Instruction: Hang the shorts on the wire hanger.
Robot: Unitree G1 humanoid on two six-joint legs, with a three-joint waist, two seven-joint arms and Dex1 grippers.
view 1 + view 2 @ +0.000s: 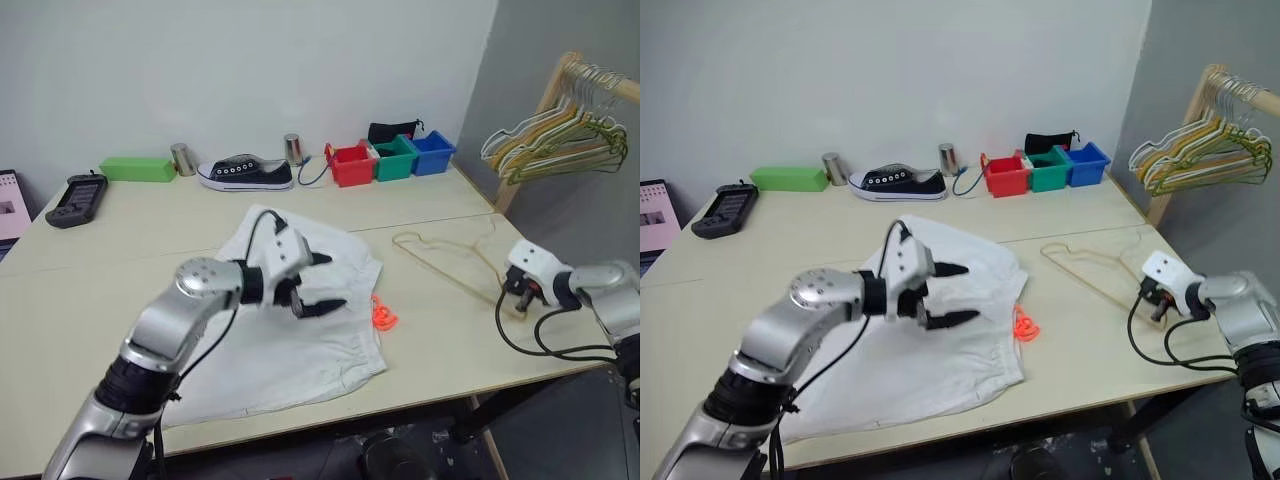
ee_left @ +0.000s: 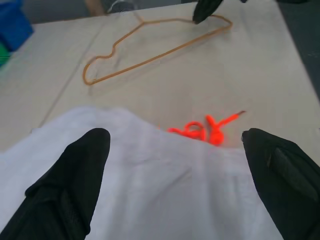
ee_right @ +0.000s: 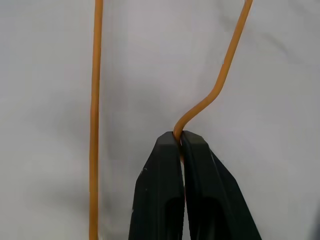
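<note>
Pale wood counter before you carries the shorts spread flat near the middle, orange drawstring at their right edge. Your right claw is clenched on the wire hanger, which lies right of the shorts. Your left claw hangs released above the fabric. You look to be at the pickup step; next, lift the hanger and bring it toward the waistband.

1. No text, label, brand, number or sign can be read anywhere.
2. The pink-and-white printed sheet at the pale table's far left edge carries marks too small to read.
</note>
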